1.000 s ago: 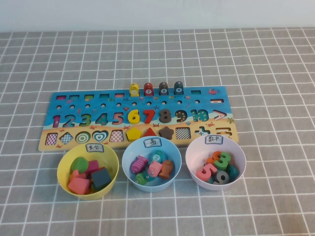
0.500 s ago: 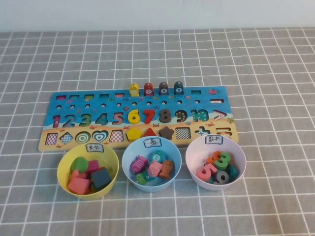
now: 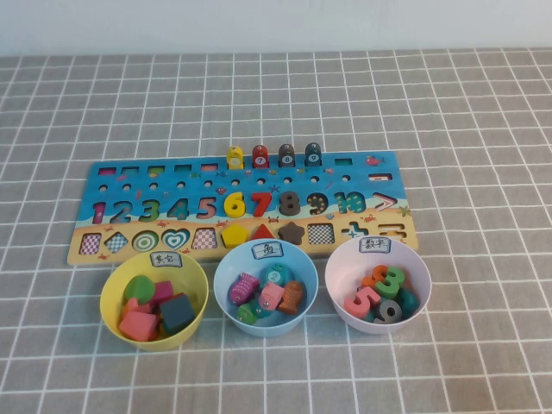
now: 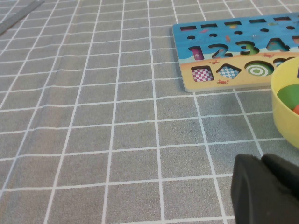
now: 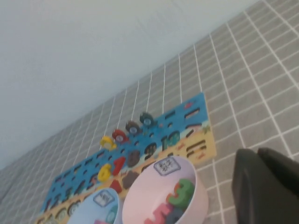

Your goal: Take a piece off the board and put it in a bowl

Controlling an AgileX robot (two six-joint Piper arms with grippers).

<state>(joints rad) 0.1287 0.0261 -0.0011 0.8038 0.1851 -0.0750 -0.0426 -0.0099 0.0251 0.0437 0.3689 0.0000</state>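
The blue board (image 3: 362, 183) lies across the middle of the table. Four small blocks stand along its far edge: yellow, red, dark grey-brown and, rightmost, the dark teal-blue piece (image 3: 312, 153) with its white dot. The piece also shows in the right wrist view (image 5: 146, 119). The light blue bowl (image 3: 222, 276) with a white tag sits in front of the board, between two other bowls, and holds several shapes. My left gripper (image 4: 261, 159) is shut and empty, low over the cloth near the board's left end. My right gripper (image 5: 257, 151) is shut and empty, in the air in front of the lavender bowl. Neither arm shows in the high view.
A yellow bowl (image 3: 110, 289) with shape blocks stands left of the light blue bowl. A pale lavender-white bowl (image 3: 338, 267) with number pieces stands to its right. The grey checked cloth (image 3: 466, 129) covers the table all around.
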